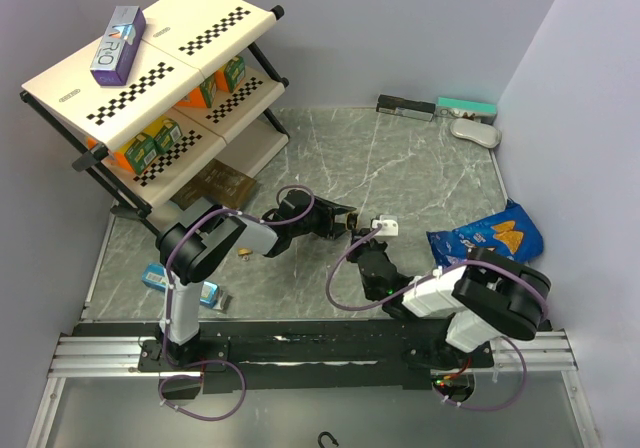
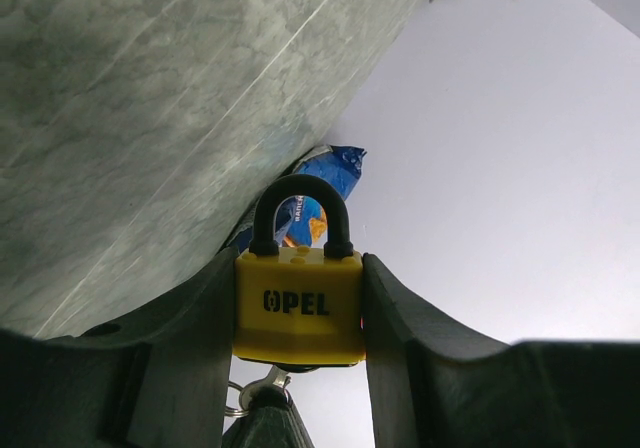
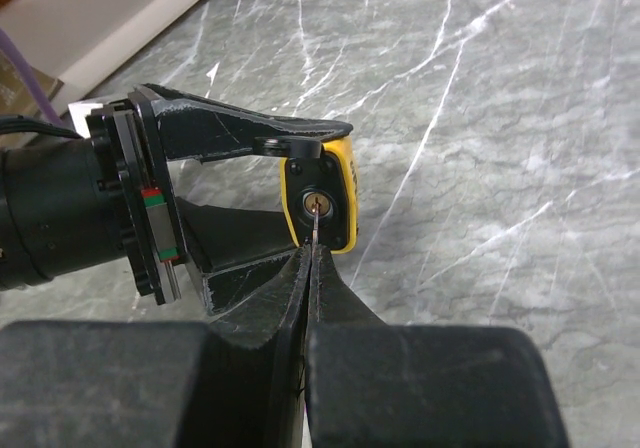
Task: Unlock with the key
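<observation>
Padlock [image 2: 298, 313] in left tool [image 2: 300, 273], key [image 3: 314, 234] at keyhole [image 3: 317, 205]

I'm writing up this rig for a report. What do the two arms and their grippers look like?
The left arm and right arm have white links between bulky black joints, with purple cables looping alongside. The left gripper and right gripper have matte black, wedge-shaped fingers; a red and green stripe marks the left one's mounting flange.
</observation>
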Motion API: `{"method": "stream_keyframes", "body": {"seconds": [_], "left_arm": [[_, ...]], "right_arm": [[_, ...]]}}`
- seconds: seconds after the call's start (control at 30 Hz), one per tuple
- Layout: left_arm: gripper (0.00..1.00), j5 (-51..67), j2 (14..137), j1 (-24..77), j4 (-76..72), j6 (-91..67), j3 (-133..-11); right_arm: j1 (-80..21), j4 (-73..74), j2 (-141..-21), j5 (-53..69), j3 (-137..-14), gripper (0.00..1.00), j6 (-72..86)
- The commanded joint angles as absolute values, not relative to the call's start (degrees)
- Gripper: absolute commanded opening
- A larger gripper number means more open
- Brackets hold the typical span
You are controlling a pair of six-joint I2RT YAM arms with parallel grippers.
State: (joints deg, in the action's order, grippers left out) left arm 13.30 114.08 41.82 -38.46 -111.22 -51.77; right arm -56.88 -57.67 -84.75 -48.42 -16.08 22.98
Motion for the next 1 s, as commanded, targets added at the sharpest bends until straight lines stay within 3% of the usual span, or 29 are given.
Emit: {"method": "stream_keyframes", "body": {"seconds": [0.0, 0.97], "left_arm": [[0.01, 20.0, 110.0, 45.0, -43.1, -114.0, -54.9], [0.01, 21.0, 108.5, 46.9, -43.2, -114.3, -55.4]], "right_arm": [[-56.5, -62.4, -87.2, -49.6, -18.4, 0.0, 15.8], [-56.6, -74.2, -95.7, -46.0, -20.9, 0.0, 7.4]]}}
